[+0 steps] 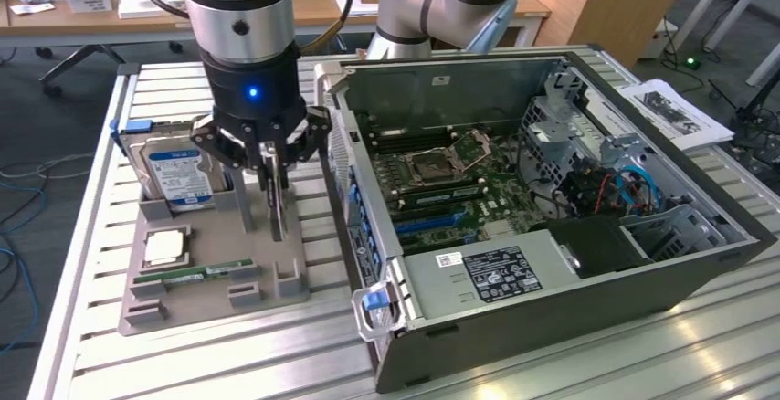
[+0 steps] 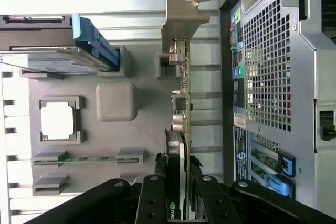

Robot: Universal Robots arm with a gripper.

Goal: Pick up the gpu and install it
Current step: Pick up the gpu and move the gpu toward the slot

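At the exterior view's left you have the grey tray [image 1: 207,295] on the worktop [image 1: 183,363], with the hard drive [image 1: 177,176] standing in it. Just right of that drive, your end effector [image 1: 273,185] points straight down with its fingers [image 2: 153,203] partly closed, clamping both faces of the gpu [image 1: 279,222], which hangs on edge above the tray. Further right, the open computer case [image 1: 549,290] lies beside the tray
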